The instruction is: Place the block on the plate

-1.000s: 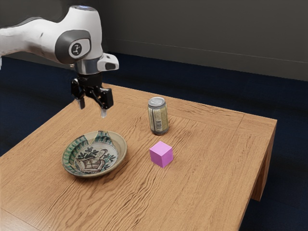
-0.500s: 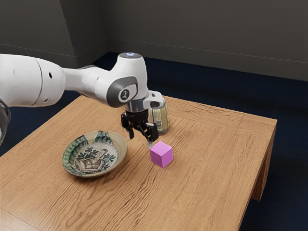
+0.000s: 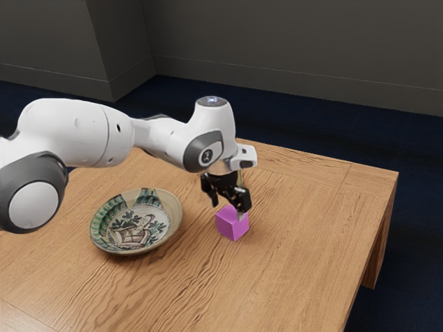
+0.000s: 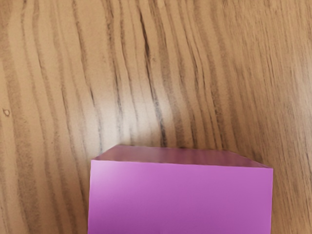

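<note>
Exterior view: tool (image 3: pixel 228 208), fingers apart, at smooth pink cube (image 3: pixel 231 227); round painted plate (image 3: pixel 136 221) on wood-grained table (image 3: pixel 297 242).

What may be a home's living room around me, a wood-grained table (image 3: pixel 311 242) below me, a painted plate (image 3: pixel 104 221), dark blue floor (image 3: pixel 297 121), grey walls (image 3: pixel 277 34) with baseboards (image 3: pixel 277 81)
</note>
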